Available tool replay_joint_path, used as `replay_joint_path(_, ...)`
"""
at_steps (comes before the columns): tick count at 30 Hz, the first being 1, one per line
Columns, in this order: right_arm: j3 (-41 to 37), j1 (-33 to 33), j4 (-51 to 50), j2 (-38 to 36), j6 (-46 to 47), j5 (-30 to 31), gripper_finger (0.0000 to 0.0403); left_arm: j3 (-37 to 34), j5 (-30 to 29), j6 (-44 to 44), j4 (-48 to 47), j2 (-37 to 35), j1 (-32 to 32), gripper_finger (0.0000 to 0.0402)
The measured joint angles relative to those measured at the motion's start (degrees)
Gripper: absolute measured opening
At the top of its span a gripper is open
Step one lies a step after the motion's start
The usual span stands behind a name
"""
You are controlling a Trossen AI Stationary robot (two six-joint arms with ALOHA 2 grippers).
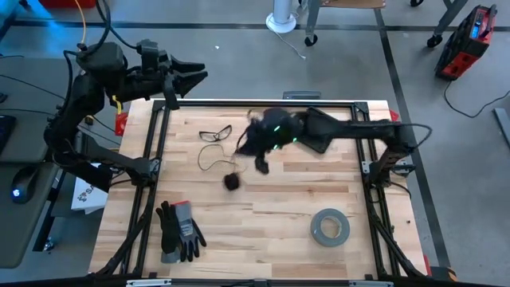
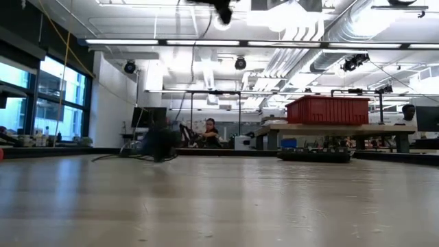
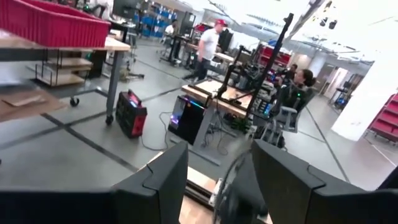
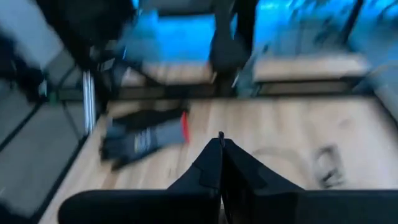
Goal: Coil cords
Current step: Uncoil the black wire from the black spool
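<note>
Right gripper (image 1: pixel 261 165) pinched together, empty, mid-table. Spool (image 1: pixel 232 182) just beside its tip, cord (image 1: pixel 213 159) looping off toward the glasses (image 1: pixel 215 133). Only the right wrist view shows the fingers (image 4: pixel 219 163) meeting, gloves (image 4: pixel 142 140) beyond. Left gripper (image 1: pixel 194 76) parted, off the far-left corner.

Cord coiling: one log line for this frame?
right gripper: shut, above cord | left gripper: open, parked off table | spool: on table

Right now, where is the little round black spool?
In the high view, the spool sits on the table's left-middle, just below the safety glasses and above-right of the gloves.
</note>
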Motion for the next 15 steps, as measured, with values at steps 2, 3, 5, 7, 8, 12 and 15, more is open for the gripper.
replay_joint_path(2, 0.0, -0.9, 1.2, -3.4, 1.7, 1.4, 0.0000, 0.0, 0.0, 0.9, 0.2, 0.2, 0.0, 0.0172)
replay_joint_path(3, 0.1, -1.3, 1.8, -4.9, 2.3, 1.8, 0.0000, 0.0, 0.0, 1.3, 0.1, 0.4, 0.0, 0.0172)
replay_joint_path(5, 0.1, -1.7, 2.4, -7.2, 3.5, 3.3, 0.0000, 0.0, 0.0, 2.9, 0.1, 1.0, 0.0, 0.0172)
replay_joint_path(7, 0.1, -1.7, 3.5, -9.2, 3.7, 4.1, 0.0000, 0.0, 0.0, 5.7, -0.5, 1.9, 0.0, 0.0172)
replay_joint_path(8, 0.1, -1.7, 4.1, -10.1, 3.7, 4.1, 0.0000, 0.0, 0.0, 7.0, -1.2, 2.3, 0.0, 0.0172)
replay_joint_path(12, 0.1, -1.3, 7.5, -13.1, 5.1, 4.7, 0.0000, 0.0, 0.0, 9.8, -6.5, 4.8, -0.1, 0.0172)
replay_joint_path(15, 0.1, -0.6, 11.0, -14.4, 4.8, 4.7, 0.0000, -2.9, 0.0, 9.9, -9.0, 6.1, -1.3, 0.0172)
